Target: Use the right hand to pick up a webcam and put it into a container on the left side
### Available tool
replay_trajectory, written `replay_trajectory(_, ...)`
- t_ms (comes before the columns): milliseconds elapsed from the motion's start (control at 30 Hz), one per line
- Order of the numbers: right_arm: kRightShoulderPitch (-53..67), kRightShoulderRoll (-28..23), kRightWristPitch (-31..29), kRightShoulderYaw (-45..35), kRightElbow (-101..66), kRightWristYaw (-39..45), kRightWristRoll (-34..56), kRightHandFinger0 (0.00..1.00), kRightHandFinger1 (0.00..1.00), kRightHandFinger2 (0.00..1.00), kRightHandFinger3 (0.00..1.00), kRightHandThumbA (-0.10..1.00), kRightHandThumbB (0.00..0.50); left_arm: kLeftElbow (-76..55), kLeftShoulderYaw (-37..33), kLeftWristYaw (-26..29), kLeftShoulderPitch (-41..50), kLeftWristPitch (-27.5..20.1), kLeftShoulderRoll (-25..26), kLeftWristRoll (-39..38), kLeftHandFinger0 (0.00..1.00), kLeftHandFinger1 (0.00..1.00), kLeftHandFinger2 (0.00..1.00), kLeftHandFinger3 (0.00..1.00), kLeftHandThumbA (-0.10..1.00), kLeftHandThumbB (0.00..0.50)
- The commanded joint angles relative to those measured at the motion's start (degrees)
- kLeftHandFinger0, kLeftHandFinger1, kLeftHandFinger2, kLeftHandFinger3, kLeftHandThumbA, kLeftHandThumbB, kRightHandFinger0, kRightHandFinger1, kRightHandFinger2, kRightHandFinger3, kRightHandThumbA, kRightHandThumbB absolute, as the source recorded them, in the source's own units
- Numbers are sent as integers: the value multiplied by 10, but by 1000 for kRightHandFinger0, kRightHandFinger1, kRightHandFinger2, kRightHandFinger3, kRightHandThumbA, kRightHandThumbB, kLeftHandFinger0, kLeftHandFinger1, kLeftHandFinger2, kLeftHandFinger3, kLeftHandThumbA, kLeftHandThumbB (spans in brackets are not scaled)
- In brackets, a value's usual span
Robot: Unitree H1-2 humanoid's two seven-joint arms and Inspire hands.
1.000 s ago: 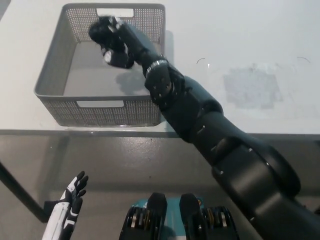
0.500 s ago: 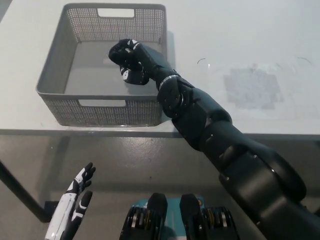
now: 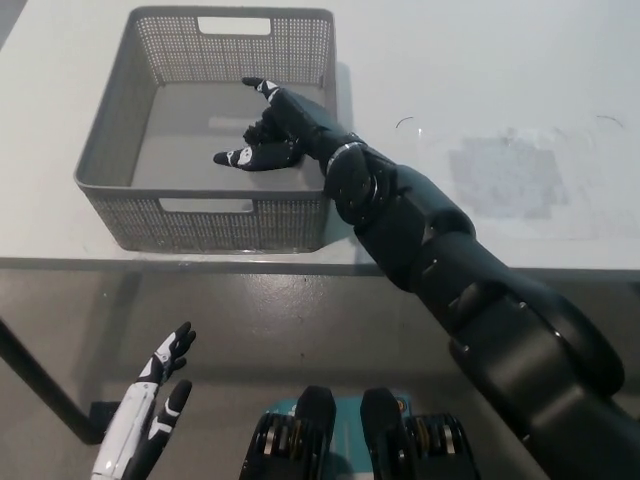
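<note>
A white left hand (image 3: 150, 415) rested low at the lower left, below the front edge of the table (image 3: 480, 80), with its fingers spread and nothing in it. On the table's left part stood a grey mesh basket (image 3: 120, 130) with cut-out handles, set close to the front edge. A black right hand (image 3: 270, 135) was stretched out over the basket's right half, its fingers opened and pointed leftward, gripping nothing. The webcam could not be made out: the basket floor beside the hand looked bare, and whatever lay under the hand was hidden. The black right arm ran from the basket's right wall down to the lower right corner. Further right, a pale scuffed patch (image 3: 500, 175) marked the tabletop.
</note>
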Motion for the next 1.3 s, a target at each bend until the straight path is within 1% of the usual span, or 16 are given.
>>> replay_trajectory(0,-49,-25,-48,-31,-33,11,32,1000,1000,1000,1000,1000,500,-21,-2,-8,-5,2,12,8,1000,1000,1000,1000,1000,16)
replay_trajectory(167,-83,-40,-79,-93,-97,28,80,1000,1000,1000,1000,1000,500,-20,-4,-11,-10,6,15,10,1000,1000,1000,1000,1000,25)
replay_trajectory(200,-89,-46,-74,-104,-131,34,86,1000,1000,1000,1000,1000,478,-18,-4,-11,-11,6,14,7,1000,1000,1000,1000,1000,21)
replay_trajectory(233,-92,-50,-69,-120,-164,47,101,1000,1000,1000,1000,1000,482,-18,-4,-11,-11,5,14,7,1000,1000,1000,1000,1000,18)
replay_trajectory(267,-95,-55,-60,-139,-199,59,121,1000,1000,1000,1000,1000,491,-16,-5,-12,-11,3,13,5,1000,1000,1000,1000,1000,14)
replay_trajectory(367,-87,-69,-26,-166,-303,79,144,1000,1000,1000,1000,1000,457,-15,-5,-15,-12,8,14,2,1000,1000,1000,1000,1000,11)
replay_trajectory(633,8,-119,71,-225,-616,87,187,1000,1000,1000,1000,1000,451,-19,-5,-20,-11,12,21,10,1000,1000,1000,1000,1000,2)
replay_trajectory(733,81,-138,95,-243,-738,95,209,1000,1000,1000,1000,1000,459,-20,-3,-22,-8,14,22,3,1000,1000,1000,1000,1000,4)
replay_trajectory(800,146,-139,91,-249,-811,91,217,1000,1000,1000,1000,1000,480,-16,-2,-21,-6,6,24,2,1000,1000,1000,1000,1000,42)
replay_trajectory(900,274,-140,88,-243,-931,99,236,1000,1000,1000,1000,1000,436,-7,1,-22,-5,-13,24,-22,1000,1000,1000,1000,1000,32)
replay_trajectory(967,326,-142,82,-239,-970,103,251,1000,1000,1000,1000,1000,427,-3,3,-24,-8,-9,22,-31,1000,1000,1000,1000,1000,46)
replay_trajectory(1033,414,-146,59,-229,-1022,102,257,1000,1000,1000,1000,1000,432,0,6,-26,-11,0,20,-41,1000,1000,1000,1000,1000,44)
replay_trajectory(1067,445,-145,45,-224,-1033,99,245,1000,1000,1000,1000,1000,453,2,7,-25,-12,3,19,-44,1000,1000,1000,1000,1000,48)
replay_trajectory(1133,517,-149,26,-208,-1053,104,250,1000,1000,1000,1000,1000,437,11,9,-24,-17,4,16,-46,1000,1000,1000,1000,1000,59)
replay_trajectory(1200,576,-145,-1,-188,-1049,104,232,1000,1000,1000,1000,1000,407,15,11,-24,-20,7,15,-53,1000,1000,1000,1000,1000,43)
replay_trajectory(1267,622,-137,-19,-174,-1031,104,225,1000,1000,1000,1000,1000,420,11,13,-26,-24,16,12,-60,1000,1000,1000,1000,1000,36)
